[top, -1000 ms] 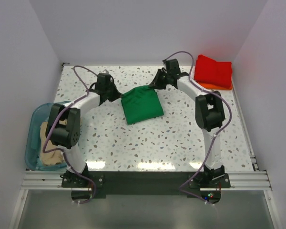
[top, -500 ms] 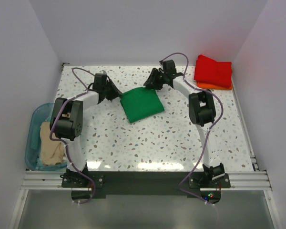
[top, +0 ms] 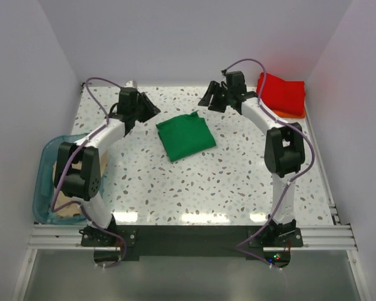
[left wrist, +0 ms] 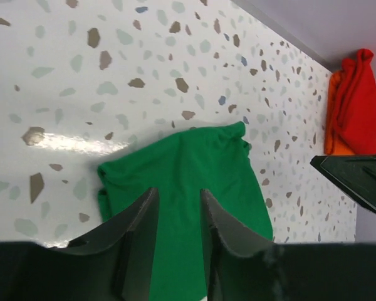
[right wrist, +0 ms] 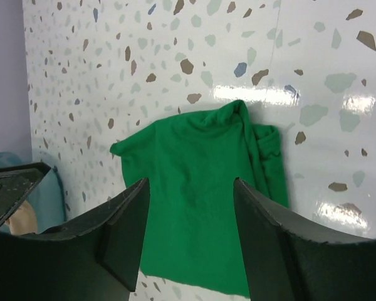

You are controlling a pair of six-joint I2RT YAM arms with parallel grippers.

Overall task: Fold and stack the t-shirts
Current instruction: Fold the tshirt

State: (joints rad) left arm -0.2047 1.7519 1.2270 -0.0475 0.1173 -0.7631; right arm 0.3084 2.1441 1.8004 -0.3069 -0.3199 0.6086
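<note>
A folded bright green t-shirt (top: 186,135) (left wrist: 194,188) (right wrist: 203,200) lies flat in the middle of the speckled table. At the back right a folded red t-shirt (top: 281,93) (left wrist: 356,106) rests on an orange one (top: 287,113) (left wrist: 336,145). A beige t-shirt (top: 66,211) sits in the teal bin, mostly hidden by the left arm. My left gripper (top: 149,108) (left wrist: 178,195) hovers off the green shirt's back left corner, open and empty. Off its back right corner my right gripper (top: 208,99) (right wrist: 189,187) is raised, open and empty.
The translucent teal bin (top: 45,164) (right wrist: 44,194) stands at the table's left edge beside the left arm. White walls close in the table at the back and both sides. Purple cables loop over both arms.
Both grippers let go of the green shirt's back corners, opened, and drew up and back away from it. The shirt now lies flat and folded.
</note>
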